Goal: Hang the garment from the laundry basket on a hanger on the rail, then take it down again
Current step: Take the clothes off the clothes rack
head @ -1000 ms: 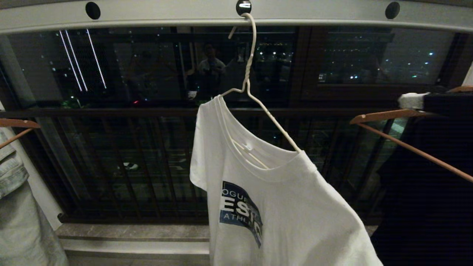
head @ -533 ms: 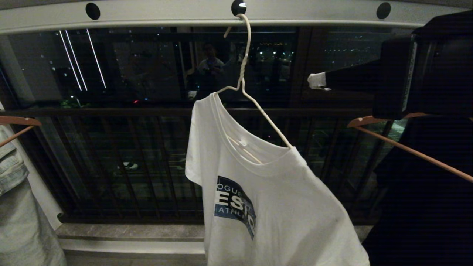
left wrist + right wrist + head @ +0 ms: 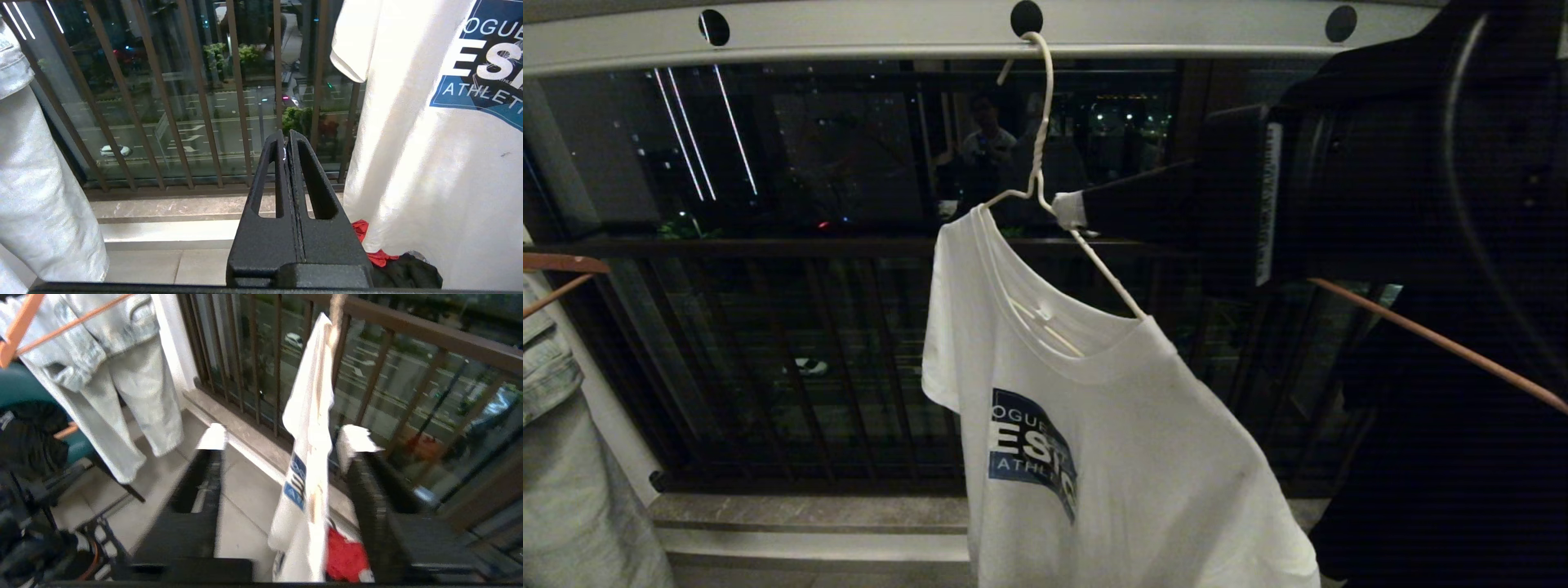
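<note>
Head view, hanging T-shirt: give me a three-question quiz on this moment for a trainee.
1. True or false: the white T-shirt hangs on the wire hanger, whose hook sits in a hole of the rail.
2. Which end effector is up at the hanger's neck?
A. the left end effector
B. the right end effector
C. neither
3. Fill in: the right end effector's fingers are ____, with the T-shirt between them in the right wrist view.

Key: 1 true. 2 B; the left end effector is shut, low beside the T-shirt, holding nothing. 3 open.
</note>
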Robot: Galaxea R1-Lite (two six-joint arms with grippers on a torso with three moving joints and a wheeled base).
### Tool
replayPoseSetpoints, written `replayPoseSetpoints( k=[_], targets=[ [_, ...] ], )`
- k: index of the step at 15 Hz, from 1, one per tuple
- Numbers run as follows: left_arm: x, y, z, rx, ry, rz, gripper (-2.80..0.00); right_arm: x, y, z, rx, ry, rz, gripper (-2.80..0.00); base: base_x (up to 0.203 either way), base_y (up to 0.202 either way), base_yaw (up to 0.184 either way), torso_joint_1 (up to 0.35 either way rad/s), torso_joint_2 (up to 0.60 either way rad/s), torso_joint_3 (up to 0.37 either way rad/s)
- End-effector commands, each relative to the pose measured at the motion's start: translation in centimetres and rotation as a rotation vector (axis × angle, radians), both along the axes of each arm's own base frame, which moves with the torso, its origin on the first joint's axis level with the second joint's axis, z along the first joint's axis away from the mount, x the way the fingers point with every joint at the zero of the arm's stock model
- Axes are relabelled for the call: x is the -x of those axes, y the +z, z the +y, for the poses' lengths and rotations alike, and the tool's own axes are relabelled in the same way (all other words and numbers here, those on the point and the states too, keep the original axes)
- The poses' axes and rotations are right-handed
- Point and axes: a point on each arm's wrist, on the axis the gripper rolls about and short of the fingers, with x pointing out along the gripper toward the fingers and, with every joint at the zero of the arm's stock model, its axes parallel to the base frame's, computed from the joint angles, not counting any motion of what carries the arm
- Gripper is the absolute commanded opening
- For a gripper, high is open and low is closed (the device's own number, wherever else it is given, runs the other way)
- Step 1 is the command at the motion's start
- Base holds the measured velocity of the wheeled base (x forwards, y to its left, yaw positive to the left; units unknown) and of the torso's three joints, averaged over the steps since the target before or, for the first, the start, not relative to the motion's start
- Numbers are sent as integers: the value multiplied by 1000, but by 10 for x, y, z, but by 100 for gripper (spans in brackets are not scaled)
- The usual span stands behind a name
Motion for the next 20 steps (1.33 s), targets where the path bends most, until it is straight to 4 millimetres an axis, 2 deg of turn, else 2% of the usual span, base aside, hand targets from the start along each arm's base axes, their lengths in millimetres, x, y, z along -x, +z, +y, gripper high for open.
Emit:
replayPoseSetpoints(
  k=[1, 4, 7, 11, 15, 20],
  targets=[
    [-1, -4, 0, 0, 0, 14, -280, -14, -12, 21, 4, -5, 2, 0, 0, 0, 0, 0, 0, 0],
    [-1, -4, 0, 0, 0, 16, -280, -35, -18, 33, -16, -40, -29, 0, 0, 0, 0, 0, 0, 0],
    [-1, -4, 0, 0, 0, 15, -280, -60, -19, 29, -20, -102, -46, 0, 0, 0, 0, 0, 0, 0],
    [-1, -4, 0, 0, 0, 16, -280, -83, -24, 22, -10, -138, -35, 0, 0, 0, 0, 0, 0, 0],
    [-1, -4, 0, 0, 0, 15, -280, -96, -28, 22, 1, -150, -44, 0, 0, 0, 0, 0, 0, 0],
    [-1, -4, 0, 0, 0, 16, -280, -100, -32, 27, 32, -143, -59, 0, 0, 0, 0, 0, 0, 0]
  ],
)
